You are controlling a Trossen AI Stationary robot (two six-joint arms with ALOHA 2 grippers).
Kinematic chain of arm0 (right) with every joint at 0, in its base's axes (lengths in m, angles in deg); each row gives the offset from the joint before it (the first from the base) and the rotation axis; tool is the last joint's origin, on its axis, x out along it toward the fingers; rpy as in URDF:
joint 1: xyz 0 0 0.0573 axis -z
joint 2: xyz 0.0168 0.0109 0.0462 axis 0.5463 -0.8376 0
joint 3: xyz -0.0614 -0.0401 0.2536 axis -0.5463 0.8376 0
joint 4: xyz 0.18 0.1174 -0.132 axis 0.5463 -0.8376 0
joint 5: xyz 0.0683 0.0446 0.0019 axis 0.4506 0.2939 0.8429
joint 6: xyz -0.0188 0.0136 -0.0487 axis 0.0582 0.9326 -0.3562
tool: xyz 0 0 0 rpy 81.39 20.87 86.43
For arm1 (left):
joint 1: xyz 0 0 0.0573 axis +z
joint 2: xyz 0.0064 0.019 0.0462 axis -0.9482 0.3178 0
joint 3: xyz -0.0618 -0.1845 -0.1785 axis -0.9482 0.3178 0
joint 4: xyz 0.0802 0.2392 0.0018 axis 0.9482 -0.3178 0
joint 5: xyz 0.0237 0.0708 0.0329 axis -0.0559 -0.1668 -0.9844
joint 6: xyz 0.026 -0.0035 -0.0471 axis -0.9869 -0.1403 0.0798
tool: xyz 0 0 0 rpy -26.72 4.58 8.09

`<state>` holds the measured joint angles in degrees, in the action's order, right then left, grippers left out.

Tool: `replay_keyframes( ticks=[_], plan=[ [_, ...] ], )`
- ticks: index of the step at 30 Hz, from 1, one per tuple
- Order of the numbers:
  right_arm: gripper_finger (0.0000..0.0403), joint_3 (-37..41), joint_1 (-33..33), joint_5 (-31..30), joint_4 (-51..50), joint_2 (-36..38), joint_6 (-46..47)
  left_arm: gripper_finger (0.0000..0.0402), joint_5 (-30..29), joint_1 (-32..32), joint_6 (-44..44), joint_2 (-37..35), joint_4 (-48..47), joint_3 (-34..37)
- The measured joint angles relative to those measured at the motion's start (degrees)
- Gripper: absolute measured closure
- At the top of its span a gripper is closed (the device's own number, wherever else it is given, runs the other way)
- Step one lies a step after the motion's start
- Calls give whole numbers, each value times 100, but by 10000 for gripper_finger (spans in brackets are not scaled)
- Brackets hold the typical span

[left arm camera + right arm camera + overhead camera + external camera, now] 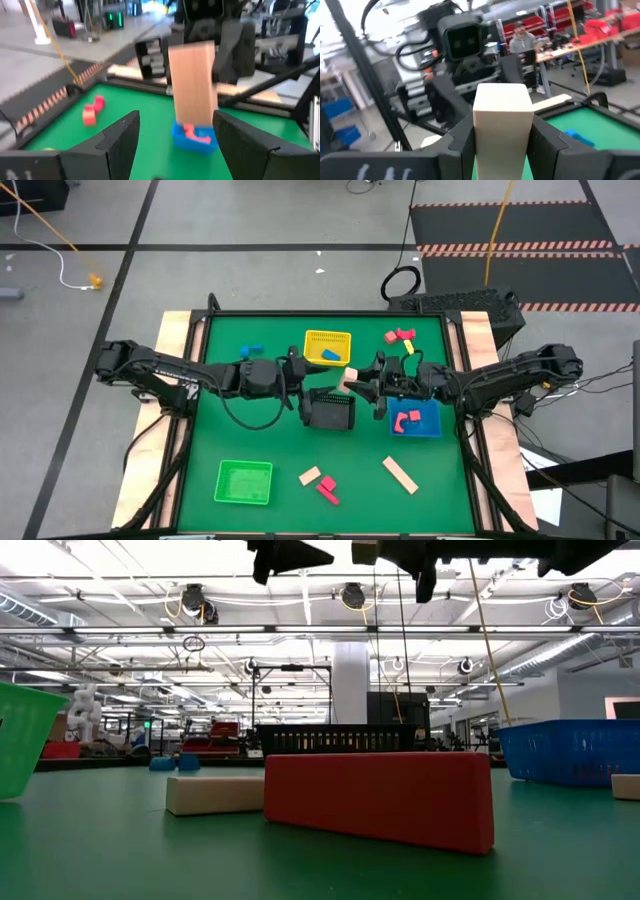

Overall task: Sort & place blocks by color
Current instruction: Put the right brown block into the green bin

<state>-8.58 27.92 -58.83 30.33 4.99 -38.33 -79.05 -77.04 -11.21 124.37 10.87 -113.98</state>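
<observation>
My right gripper [501, 145] is shut on a pale tan wooden block [348, 379], held in the air over the table's middle, just beyond the black basket [330, 412]. My left gripper [182, 145] is open and faces it from the left. In the left wrist view the block [192, 82] shows between and beyond its fingers, apart from them. Red blocks [405, 420] lie in the blue basket [432, 427]. A blue block [330, 355] lies in the yellow basket [328, 340]. Loose blocks lie flat on the mat: blue [250, 352], red [400, 337], a tan bar [400, 475], a tan piece [309, 476] and a red L [328, 490]. My right gripper pinches the tan block [501, 120] between its two fingers [462, 142], one on each long side. The fingers come level from the table's right. The block is lifted clear, and its free end [192, 60] sticks out past the fingertips toward the left gripper.
The green basket [244, 482] stands at the near left. In the low view the red block [380, 798] and a tan block [215, 794] lie close in front. Both arms meet above the table's middle [345, 552]. A person [522, 37] sits in the room beyond.
</observation>
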Motion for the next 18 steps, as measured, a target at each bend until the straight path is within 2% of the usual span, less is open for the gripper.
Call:
replay_keyframes(
  ticks=[4, 7, 10, 14, 18],
  plan=[
    [287, 0, 210, 560, 77, 4, -530, 148, 61, 130, -81, 0, 361, -4],
    [287, 0, 346, 616, 219, 2, -809, 148, 111, 272, -76, 0, 461, -4],
    [287, 0, 511, 845, 405, 4, -1105, 149, 424, 386, 31, 2, 550, -6],
    [287, 0, 713, 1195, 519, 4, -1179, 149, 627, 477, 169, 132, 732, -6],
    [287, -2, 757, 1208, 551, 4, -1175, 149, 861, 543, 245, 252, 986, -10]
  ],
)
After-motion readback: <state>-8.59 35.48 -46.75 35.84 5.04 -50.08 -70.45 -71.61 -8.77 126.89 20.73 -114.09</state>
